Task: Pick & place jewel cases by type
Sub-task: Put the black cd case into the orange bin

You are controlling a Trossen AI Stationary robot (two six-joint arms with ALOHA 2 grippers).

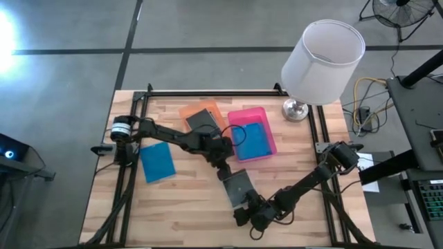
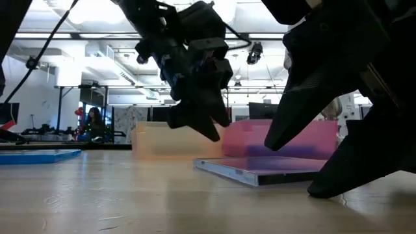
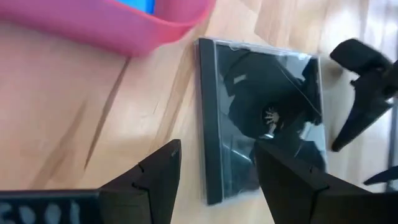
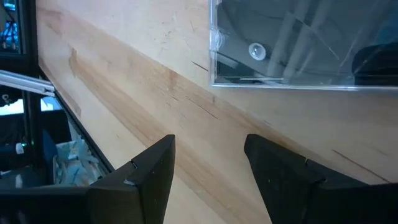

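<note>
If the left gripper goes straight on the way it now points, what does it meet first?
Most likely the dark jewel case flat on the table: the left gripper, fingers open, hangs just above its near edge. How far above is hard to judge.

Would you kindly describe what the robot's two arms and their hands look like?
Both arms are dark, nearly black, jointed links with thin black cables running along them. The left arm has a silver-and-black cylinder at its base. Each ends in a two-finger hand: the left hand and right hand both have matte black, angular, wedge-shaped fingers.
</note>
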